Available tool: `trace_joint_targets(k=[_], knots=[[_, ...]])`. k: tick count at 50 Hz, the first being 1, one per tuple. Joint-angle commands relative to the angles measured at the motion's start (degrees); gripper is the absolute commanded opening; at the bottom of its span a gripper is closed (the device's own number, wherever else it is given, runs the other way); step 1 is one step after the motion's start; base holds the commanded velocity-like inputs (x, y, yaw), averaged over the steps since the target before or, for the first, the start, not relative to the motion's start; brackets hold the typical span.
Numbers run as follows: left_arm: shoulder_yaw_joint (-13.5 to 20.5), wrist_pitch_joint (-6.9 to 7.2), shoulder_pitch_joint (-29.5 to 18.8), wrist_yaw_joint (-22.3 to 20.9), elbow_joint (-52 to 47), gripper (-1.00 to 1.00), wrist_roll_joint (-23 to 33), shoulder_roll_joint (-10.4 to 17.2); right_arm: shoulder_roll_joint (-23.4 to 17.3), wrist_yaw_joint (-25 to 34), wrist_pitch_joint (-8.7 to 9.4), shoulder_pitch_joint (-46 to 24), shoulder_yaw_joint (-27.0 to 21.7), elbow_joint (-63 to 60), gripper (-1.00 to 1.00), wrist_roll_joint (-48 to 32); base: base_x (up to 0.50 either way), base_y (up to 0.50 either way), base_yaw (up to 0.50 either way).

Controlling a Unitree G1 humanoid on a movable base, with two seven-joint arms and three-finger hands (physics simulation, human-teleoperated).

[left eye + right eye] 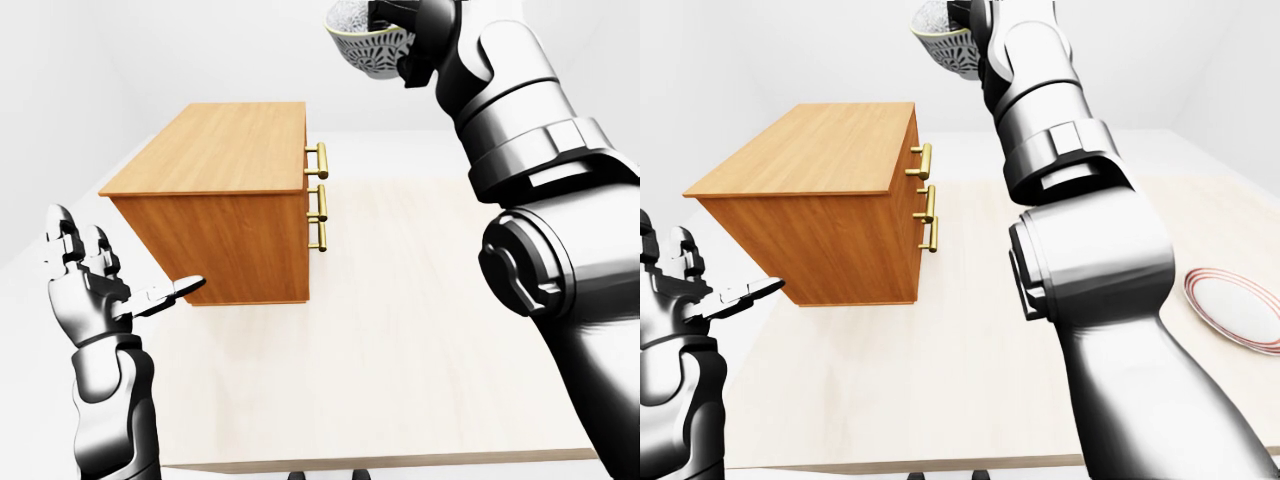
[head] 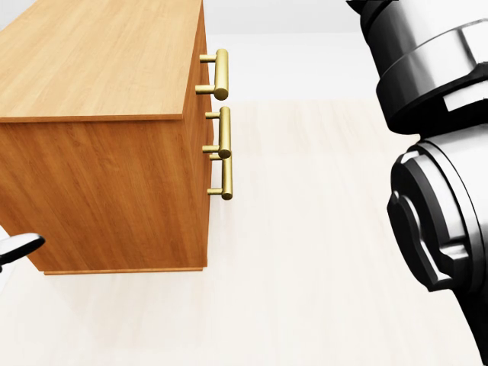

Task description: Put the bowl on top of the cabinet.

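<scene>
Two hands showed in the left-eye view: the right hand (image 1: 405,40) clamped the bowl (image 1: 368,42) high, right of the cabinet (image 1: 225,190); the left hand (image 1: 95,275) was spread, empty. Right-eye view: a plate (image 1: 1240,312) lay on the table (image 1: 970,380). Head view: three brass handles (image 2: 221,130).

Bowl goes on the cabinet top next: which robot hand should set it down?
Right. The right robot hand already grips the bowl, raised above and right of the cabinet. The left robot hand is open, empty and low beside it.
</scene>
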Motion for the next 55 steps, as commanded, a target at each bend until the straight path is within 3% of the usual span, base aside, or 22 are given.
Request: trace_joint_targets(k=[1, 10, 18, 34, 55], knots=[[-1.08, 0.00, -0.54, 0.34, 2.36, 1.00, 0.19, -0.67, 7.13, -3.16, 0.00, -5.92, 1.05, 2.09, -1.00, 3.35, 0.00, 0.00, 0.00], [-1.07, 0.00, -0.49, 0.47, 1.78, 1.00, 0.18, -0.74, 11.84, -1.89, 0.00, -6.82, 0.82, 1.62, -1.00, 9.08, 0.00, 0.00, 0.00], [-1.06, 0.00, -0.50, 0.43, 2.13, 1.00, 0.20, -0.83, 16.11, -4.22, 0.00, -5.02, 1.93, 1.02, -1.00, 11.93, 0.00, 0.00, 0.00], [-1.02, 0.00, -0.74, 0.33, 3.53, 1.00, -0.01, -0.64, 19.86, -4.00, 0.00, -1.78, 3.86, 0.35, -1.00, 14.33, 0.00, 0.00, 0.00], [-0.94, 0.00, -0.59, 0.44, 3.12, 1.00, -0.30, -0.57, 21.63, -3.53, 0.00, 2.68, 3.95, 0.35, -1.00, 15.97, 0.00, 0.00, 0.00]])
